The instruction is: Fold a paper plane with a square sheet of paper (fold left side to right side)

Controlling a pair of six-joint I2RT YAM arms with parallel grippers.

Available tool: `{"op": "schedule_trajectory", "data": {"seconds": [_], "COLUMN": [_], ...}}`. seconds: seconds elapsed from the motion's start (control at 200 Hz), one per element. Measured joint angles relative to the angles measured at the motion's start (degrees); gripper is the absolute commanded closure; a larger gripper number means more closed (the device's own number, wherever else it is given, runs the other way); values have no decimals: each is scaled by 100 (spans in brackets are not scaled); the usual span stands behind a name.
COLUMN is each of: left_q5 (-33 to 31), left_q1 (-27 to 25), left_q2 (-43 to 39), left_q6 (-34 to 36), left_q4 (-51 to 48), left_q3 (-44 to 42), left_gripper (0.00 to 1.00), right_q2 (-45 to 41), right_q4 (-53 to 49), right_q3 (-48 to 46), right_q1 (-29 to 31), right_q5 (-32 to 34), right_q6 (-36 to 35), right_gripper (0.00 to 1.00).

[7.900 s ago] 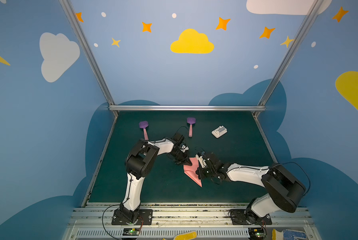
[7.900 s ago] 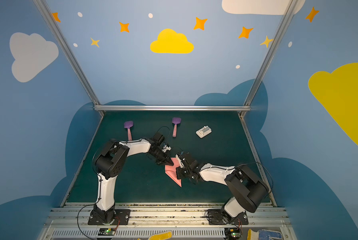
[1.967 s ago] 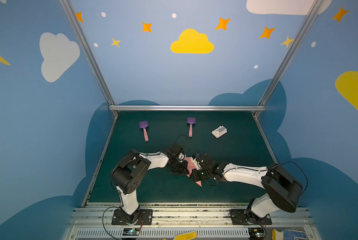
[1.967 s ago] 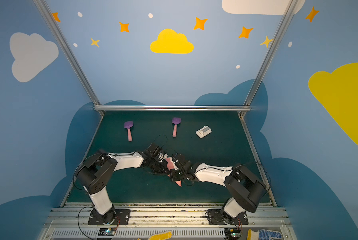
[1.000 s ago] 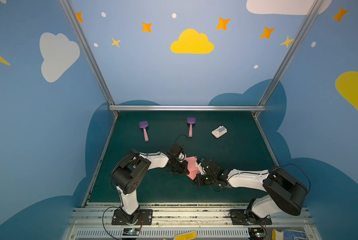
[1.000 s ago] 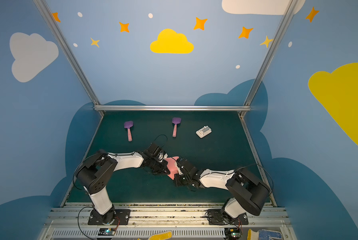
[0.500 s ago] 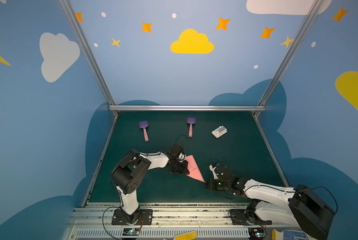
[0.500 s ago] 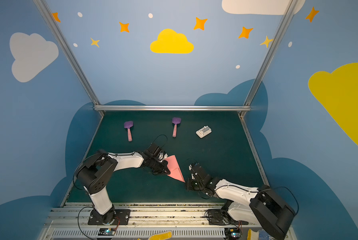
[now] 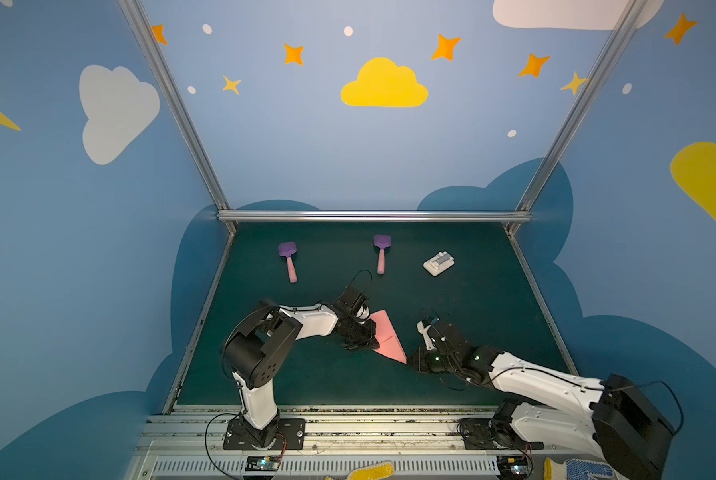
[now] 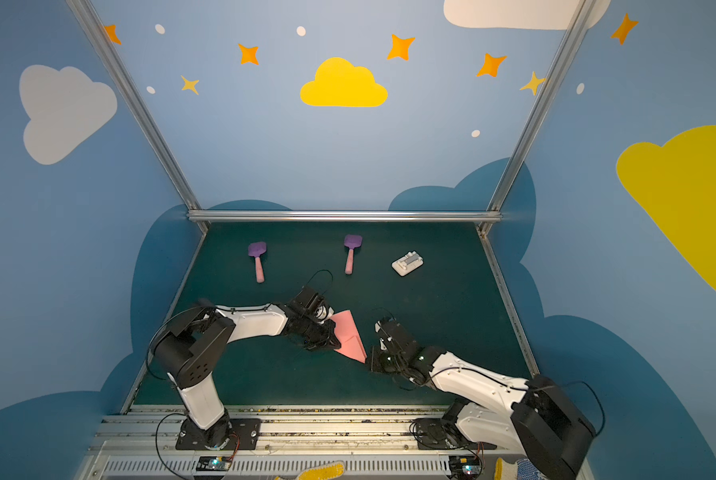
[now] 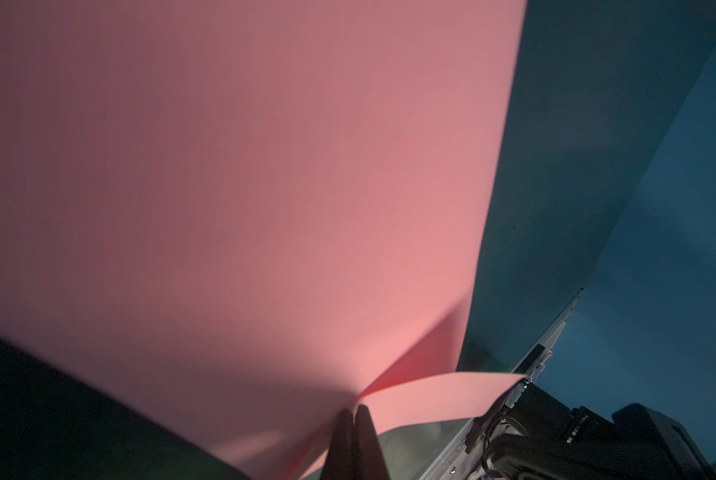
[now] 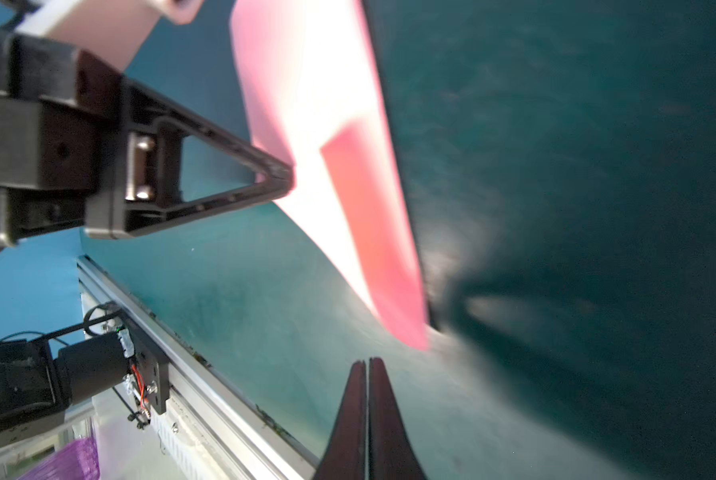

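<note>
Both top views show the paper plane (image 9: 386,337) (image 10: 348,337) lying as a pointed salmon-pink fold on the green mat (image 9: 472,299), near the front middle, with its sharp tip towards the right arm. They also show two purple spatulas (image 9: 288,262) (image 9: 382,253) and a white block (image 9: 439,263) further back, well apart from the paper. Neither top view resolves the finger gap of either gripper. The left wrist view supplies this for the left gripper (image 11: 354,411): its dark fingers (image 11: 343,440) are pressed together with no gap, nipping the paper's edge, and a loose flap (image 11: 439,399) lifts away just beside the tips. That view is largely filled by the pink surface (image 11: 264,187), with two of the paper's edges showing against the mat, but its whole outline cannot be read there. The right wrist view gives the outline, though blurred: a bright upper layer and a redder band (image 12: 372,232) along one side, narrowing to the tip. It also shows the left gripper (image 12: 283,183) from outside, its tip on the paper's edge. The right gripper (image 12: 367,362) has its fingers (image 12: 352,415) fully closed on nothing; it sits low over the mat just short of the paper's tip, close but not touching, as both top views confirm (image 9: 411,362) (image 10: 371,362)
</note>
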Motion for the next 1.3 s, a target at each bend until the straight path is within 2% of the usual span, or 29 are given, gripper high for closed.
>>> {"op": "schedule_trajectory", "data": {"seconds": [0.24, 0.38, 0.926, 1.301], "left_q5": [0, 0, 0, 0], "left_q1": [0, 0, 0, 0], "left_q2": [0, 0, 0, 0], "left_q6": [0, 2, 24, 42], "left_q4": [0, 0, -4, -4], "left_q3": [-2, 0, -2, -2], "left_gripper": [96, 96, 96, 96], "right_q2": [1449, 1814, 1908, 1447], "right_q4": [540, 675, 1132, 1558], "right_q3": [837, 953, 560, -63], "right_q1": [387, 396, 94, 9], "right_q5": [13, 85, 166, 212], "right_q6": [-17, -20, 4, 144], "right_gripper": [100, 100, 100, 100]}}
